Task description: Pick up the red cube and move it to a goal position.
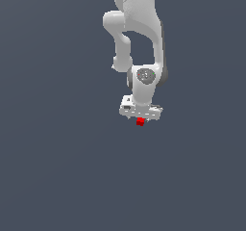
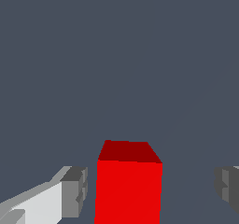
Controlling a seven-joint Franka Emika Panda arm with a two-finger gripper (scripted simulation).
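The red cube is small and bright red and sits just under the white gripper in the exterior view. In the wrist view the cube sits between the two grey fingertips. My gripper is open around it. One fingertip stands close beside one face with a thin gap. The other fingertip stands well apart from the opposite face. Neither pad touches the cube. The fingers themselves are hard to make out in the exterior view.
The white arm rises from the gripper toward the top of the exterior view. The surface around it is a plain dark grey-blue.
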